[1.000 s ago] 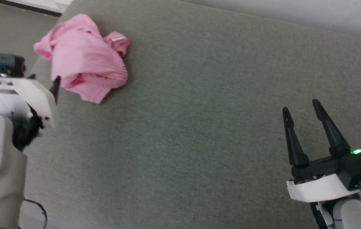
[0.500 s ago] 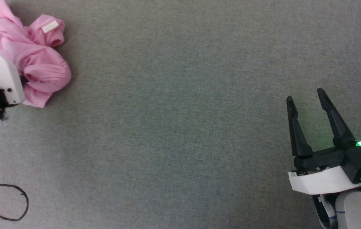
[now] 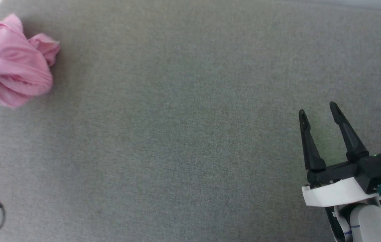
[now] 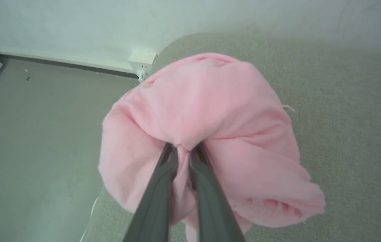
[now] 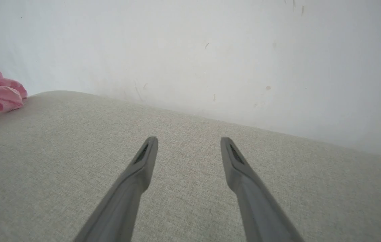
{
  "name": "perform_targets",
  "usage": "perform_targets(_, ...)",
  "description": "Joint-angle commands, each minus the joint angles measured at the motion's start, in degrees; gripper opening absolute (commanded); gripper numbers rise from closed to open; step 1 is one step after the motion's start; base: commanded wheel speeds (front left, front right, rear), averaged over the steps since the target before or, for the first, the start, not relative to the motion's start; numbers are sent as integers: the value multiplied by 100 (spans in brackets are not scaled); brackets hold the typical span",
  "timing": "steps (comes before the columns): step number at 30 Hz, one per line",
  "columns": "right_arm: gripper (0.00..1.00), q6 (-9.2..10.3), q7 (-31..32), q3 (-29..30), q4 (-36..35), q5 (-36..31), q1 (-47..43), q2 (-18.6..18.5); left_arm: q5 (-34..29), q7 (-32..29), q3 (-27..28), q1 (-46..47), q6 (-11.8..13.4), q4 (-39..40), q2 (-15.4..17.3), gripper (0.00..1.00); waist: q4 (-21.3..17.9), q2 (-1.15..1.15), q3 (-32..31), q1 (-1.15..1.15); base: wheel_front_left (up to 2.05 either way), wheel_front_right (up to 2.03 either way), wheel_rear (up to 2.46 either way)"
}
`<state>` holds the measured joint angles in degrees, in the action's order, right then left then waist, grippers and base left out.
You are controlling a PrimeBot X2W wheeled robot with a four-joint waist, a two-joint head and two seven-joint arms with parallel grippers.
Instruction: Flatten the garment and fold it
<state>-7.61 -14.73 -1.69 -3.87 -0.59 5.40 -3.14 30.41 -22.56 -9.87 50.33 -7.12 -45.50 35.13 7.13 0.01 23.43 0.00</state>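
Left tool [image 4: 183, 148] pinched tight, right tool [image 3: 317, 109] splayed wide.

Soft matt pink cloth garment [image 4: 210, 101] on coarse-woven grey fabric surface [image 3: 190, 134]

A grey fabric surface [image 3: 190, 134] is spread across the frame. A black cable loop [image 3: 3, 215] is seen lower left.
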Motion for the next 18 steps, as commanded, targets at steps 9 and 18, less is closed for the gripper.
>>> perform_targets(9,100,12,-27,38,223,274,-325,24,-471,1647,-630,-29,-36,1108,224,0,-18,-1,-1419,0,0,0,0)
perform_targets(18,100,12,-27,10,244,397,-507,25,-558,1700,-1504,-664,15,2555,-659,0,-590,-1,-1784,0,0,0,0)
